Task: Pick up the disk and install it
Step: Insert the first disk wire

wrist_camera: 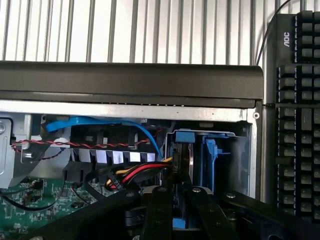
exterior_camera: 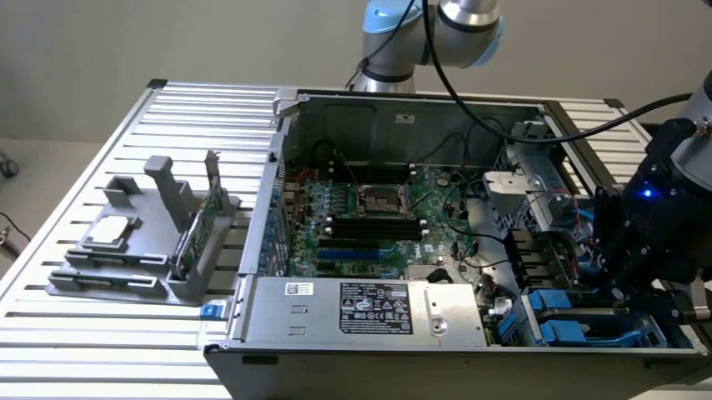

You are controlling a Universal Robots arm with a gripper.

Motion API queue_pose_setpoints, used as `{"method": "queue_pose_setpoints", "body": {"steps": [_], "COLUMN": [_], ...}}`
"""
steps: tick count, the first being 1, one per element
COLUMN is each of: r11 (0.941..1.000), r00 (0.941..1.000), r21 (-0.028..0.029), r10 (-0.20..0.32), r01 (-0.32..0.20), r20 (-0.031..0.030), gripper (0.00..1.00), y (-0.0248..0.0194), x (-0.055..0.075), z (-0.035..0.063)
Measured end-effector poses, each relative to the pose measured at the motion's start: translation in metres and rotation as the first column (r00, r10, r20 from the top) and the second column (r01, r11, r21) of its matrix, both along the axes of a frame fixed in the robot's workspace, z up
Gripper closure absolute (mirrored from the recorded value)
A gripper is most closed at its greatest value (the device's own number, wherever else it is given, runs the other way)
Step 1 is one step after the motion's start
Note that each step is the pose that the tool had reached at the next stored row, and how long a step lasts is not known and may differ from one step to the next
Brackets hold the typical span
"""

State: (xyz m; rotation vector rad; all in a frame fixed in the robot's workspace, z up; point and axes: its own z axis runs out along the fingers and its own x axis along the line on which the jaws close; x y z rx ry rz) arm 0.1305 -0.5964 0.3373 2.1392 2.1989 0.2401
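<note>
The disk [wrist_camera: 183, 156] stands on edge in the blue drive bay [wrist_camera: 211, 155] at the corner of the open computer case [exterior_camera: 384, 104]. Blue plastic caps its edge, and red, yellow and black wires [wrist_camera: 135, 175] run up beside it. My gripper [wrist_camera: 180, 194] reaches into the bay, its two black fingers [wrist_camera: 159, 210] closed against the disk's two faces. In the exterior view my gripper [exterior_camera: 625, 292] hangs over the bay at the case's near corner on the exterior view's right, just above the blue rails [exterior_camera: 553, 302]. The disk's label is hidden.
A grey holder [exterior_camera: 133, 279] on the slatted table [exterior_camera: 78, 333] at the exterior view's left carries a small silver chip [exterior_camera: 112, 229] and a green card [exterior_camera: 200, 227]. The power supply [exterior_camera: 368, 308] and motherboard [exterior_camera: 368, 208] sit inside the case. A black keyboard [wrist_camera: 299, 115] lies beyond the case wall.
</note>
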Motion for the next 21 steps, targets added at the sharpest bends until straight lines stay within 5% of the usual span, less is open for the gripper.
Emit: {"method": "queue_pose_setpoints", "body": {"steps": [21], "r11": [1.0], "r00": [0.9999], "r21": [0.0], "r10": [0.0], "r01": [0.0], "r20": [0.0157], "gripper": [0.83], "y": [0.0], "x": [-0.0026], "z": [-0.0037]}}
